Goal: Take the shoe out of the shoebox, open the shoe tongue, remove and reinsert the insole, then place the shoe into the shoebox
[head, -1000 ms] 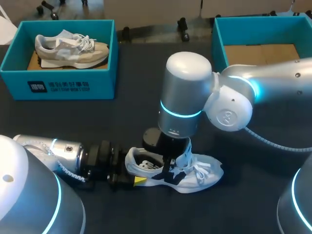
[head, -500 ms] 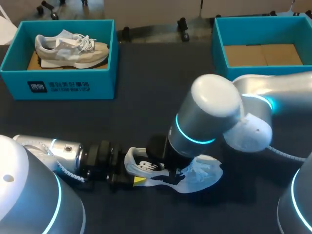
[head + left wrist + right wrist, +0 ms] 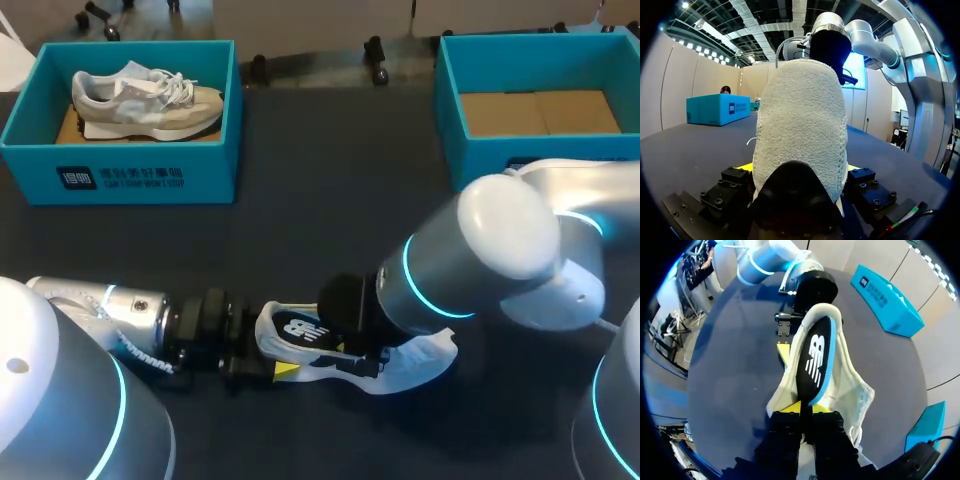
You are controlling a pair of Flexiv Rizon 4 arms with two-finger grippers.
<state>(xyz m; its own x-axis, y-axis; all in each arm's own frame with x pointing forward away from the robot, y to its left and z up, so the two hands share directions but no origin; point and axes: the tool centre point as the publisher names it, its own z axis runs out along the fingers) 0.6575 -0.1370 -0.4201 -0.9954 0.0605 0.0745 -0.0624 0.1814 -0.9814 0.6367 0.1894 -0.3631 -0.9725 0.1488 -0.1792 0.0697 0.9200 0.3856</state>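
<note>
Head view: white shoe (image 3: 415, 362) sits sole-down on the dark table (image 3: 300, 220) near the front edge, well apart from both boxes: the empty shoebox (image 3: 478, 160) back right, and a second shoebox (image 3: 120, 175) back left w/ a beige shoe (image 3: 145, 98) in it. Left gripper (image 3: 268, 370) comes in low from the left, fingers clamped on the heel from both sides. Left wrist view agrees, w/ the heel filling the gap btw the yellow tips. Right gripper (image 3: 352, 352) is over the shoe's mouth, fingers pinched together on the near end of the dark insole (image 3: 300, 328). Key relation, seen best in right wrist view: the insole runs straight ahead of the right gripper's fingers, long axis in line w/ the shoe's. Its far end is down inside the heel collar & points at the left gripper, w/ the near end lifted, so it's tilted & partly out of the shoe. Can't tell from this alone whether it's coming out or going back in. Either way the right arm has it & the left only braces. Next move prob. needs to run along that axis, not across it, or the insole edge may catch the collar.
</note>
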